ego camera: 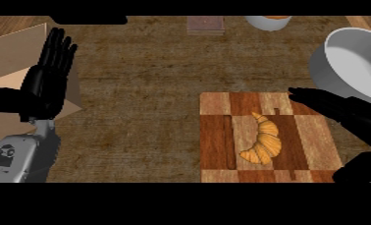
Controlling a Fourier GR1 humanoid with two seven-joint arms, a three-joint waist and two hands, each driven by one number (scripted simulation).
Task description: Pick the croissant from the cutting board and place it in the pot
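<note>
I see open table running from the left robot hand, which rests at the left edge, across to the cutting board, so there is wide room to pass. The right robot hand, fingers straight, shows over the board's upper right corner, between the croissant and the pot. The pot's wall stands just beside the board. A brown block and a bowl sit well apart at the far edge.
</note>
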